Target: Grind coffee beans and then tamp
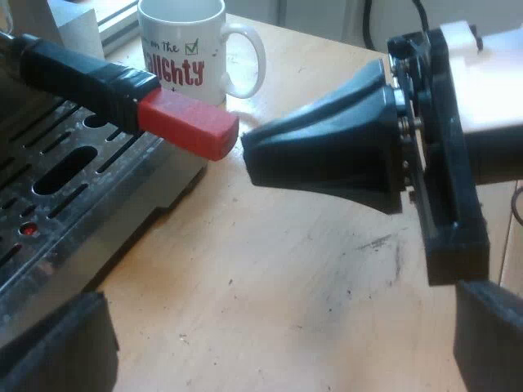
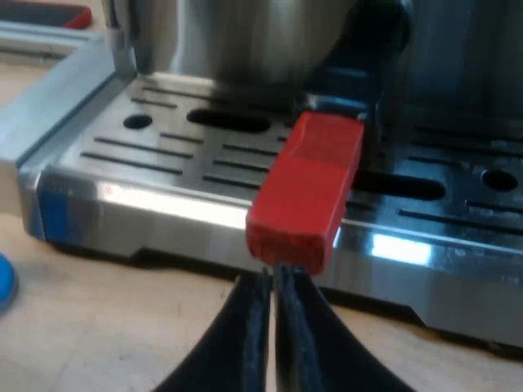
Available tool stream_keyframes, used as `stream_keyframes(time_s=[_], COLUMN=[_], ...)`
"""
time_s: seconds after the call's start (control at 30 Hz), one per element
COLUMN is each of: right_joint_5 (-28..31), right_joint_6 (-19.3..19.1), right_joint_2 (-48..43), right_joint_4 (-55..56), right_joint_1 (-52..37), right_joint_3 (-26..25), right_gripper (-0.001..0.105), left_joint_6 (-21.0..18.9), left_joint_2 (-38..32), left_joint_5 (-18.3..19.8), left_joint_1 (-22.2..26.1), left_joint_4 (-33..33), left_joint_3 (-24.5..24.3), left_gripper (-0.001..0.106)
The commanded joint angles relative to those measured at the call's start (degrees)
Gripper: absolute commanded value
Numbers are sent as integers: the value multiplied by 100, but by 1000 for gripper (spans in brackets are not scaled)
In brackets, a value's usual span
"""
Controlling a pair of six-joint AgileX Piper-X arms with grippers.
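Right wrist view sets my right gripper (image 2: 272, 286), jaws closed on nothing, just beside the red end of the holder's handle (image 2: 309, 189), whose long axis points straight at it over the espresso machine's drip tray (image 2: 163, 155); my left gripper (image 1: 270, 343), jaws spread wide, hangs farther off.

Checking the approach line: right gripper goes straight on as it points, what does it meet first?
The holder's red handle end. The right gripper, fingers shut, points straight at it from just short; depth unclear, it may already touch.
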Motion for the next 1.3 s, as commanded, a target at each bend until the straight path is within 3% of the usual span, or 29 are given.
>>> stream_keyframes(time_s=[0.03,0.2,0.3,0.5,0.6,1.17,1.3], right_joint_5=[123,136,494,905,1119,926,778], right_joint_6=[-21,-68,-83,-584,-585,-568,-281], right_joint_2=[-1,-1,-1,-1,-1,-1,-1], right_joint_4=[-270,-272,-342,-666,-702,-390,75], right_joint_1=[-165,-487,-537,-585,-591,-315,-102], right_joint_3=[-26,-26,-56,-56,-56,-56,-56], right_gripper=[4,4,4,4,4,4,4], left_joint_6=[-56,-56,-56,-56,-56,-56,-56], left_joint_2=[-4,-4,-4,-4,-4,-4,-4], left_joint_5=[48,48,48,48,48,48,48], left_joint_1=[-42,-42,-42,-42,-42,-42,-42], left_joint_4=[-101,-101,-101,-101,-101,-101,-101], left_joint_3=[-8,-8,-8,-8,-8,-8,-8], left_gripper=[85,85,85,85,85,85,85])
